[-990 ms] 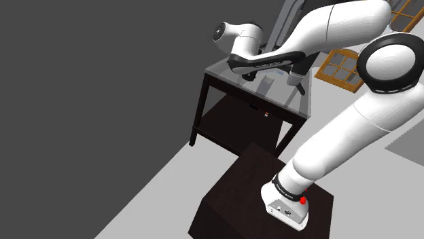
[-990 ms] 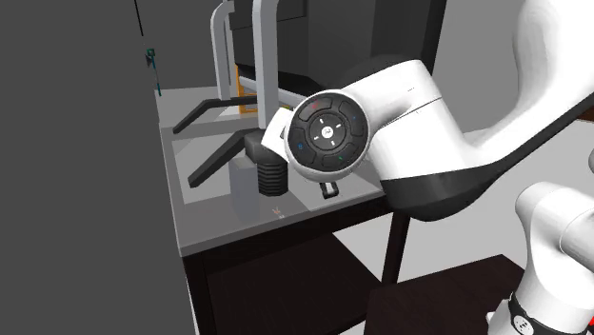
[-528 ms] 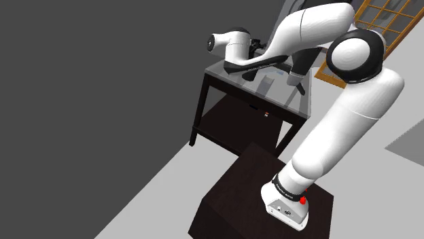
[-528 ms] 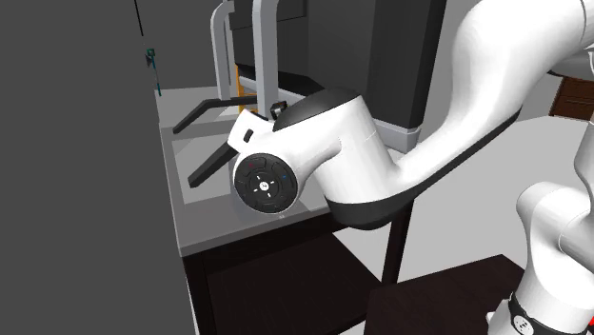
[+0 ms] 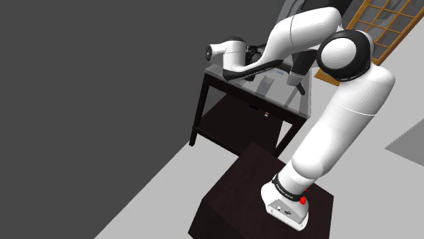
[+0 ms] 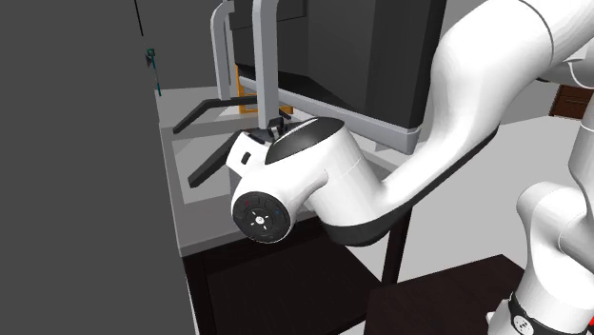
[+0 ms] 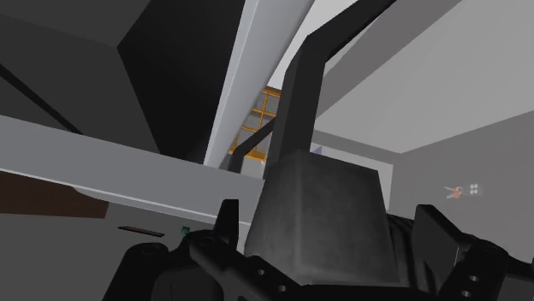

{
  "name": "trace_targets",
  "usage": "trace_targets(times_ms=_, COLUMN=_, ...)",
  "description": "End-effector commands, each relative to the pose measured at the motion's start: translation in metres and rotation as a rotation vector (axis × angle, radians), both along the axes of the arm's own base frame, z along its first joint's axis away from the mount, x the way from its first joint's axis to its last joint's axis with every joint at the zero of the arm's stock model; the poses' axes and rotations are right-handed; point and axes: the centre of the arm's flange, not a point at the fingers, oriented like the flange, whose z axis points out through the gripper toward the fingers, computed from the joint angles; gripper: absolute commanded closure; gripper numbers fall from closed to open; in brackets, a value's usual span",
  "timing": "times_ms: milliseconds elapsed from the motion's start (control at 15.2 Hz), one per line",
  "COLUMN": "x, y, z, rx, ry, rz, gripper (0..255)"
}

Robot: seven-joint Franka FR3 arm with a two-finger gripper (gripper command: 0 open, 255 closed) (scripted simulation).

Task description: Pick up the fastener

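Hazard: the gripper (image 7: 331,218) has its fingers (image 7: 438,235) set wide, one either side of the fastener (image 7: 321,201), with a gap visible at each. Closing on the tapered body could squeeze it upward or tip it (the long bent arm adds leverage). The fastener is dark grey and matte. It sits on the grey tabletop (image 6: 200,221), arms reaching toward the wall-side edge.

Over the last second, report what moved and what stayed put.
The arm swung its elbow toward the shoulder view's left, and its wrist dropped lower over the table, now hiding the dark ribbed thing seen there before. No grasp or release shows: the end effector stands open around a dark grey block, not touching it. Table, stand and grey frame stayed put.
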Motion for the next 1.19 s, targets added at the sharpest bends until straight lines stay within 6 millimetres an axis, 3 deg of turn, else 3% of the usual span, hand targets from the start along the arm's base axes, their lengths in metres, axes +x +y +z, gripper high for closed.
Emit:
trace_targets(times_ms=0, x=0.000, y=0.000, z=-0.004, rx=0.000, ry=0.000, rz=0.000, gripper=0)
trace_targets(times_ms=66, x=0.000, y=0.001, z=-0.003, rx=0.000, ry=0.000, rz=0.000, gripper=255)
trace_targets(times_ms=660, x=0.000, y=0.000, z=-0.004, rx=0.000, ry=0.000, rz=0.000, gripper=255)
trace_targets(times_ms=1122, x=0.000, y=0.000, z=0.033, rx=0.000, ry=0.000, rz=0.000, gripper=255)
